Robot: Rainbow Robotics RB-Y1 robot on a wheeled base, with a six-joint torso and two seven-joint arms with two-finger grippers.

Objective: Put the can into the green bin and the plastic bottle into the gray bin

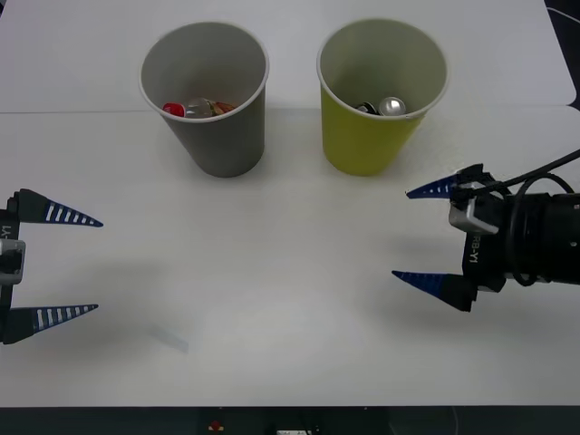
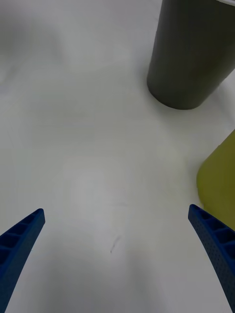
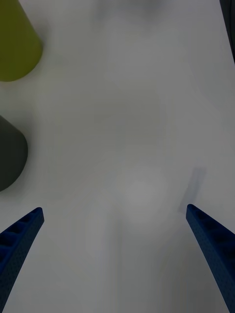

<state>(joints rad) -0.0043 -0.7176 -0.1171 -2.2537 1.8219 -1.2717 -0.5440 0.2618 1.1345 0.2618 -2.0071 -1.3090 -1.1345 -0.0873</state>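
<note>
Silver-topped can (image 1: pixel 391 106) lay inside green bin (image 1: pixel 381 145), bottle (image 1: pixel 195 109) inside gray bin (image 1: pixel 222 140), left claw (image 1: pixel 98 265) and right claw (image 1: pixel 401 233) gaped empty above white tabletop (image 1: pixel 272 272).

A white table (image 1: pixel 290 299) under soft, even light.

Can (image 1: pixel 391 106) top was seen shiny metal; both bins (image 1: pixel 217 136) matt, paper-like; table (image 1: pixel 272 299) smooth, matt white.
</note>
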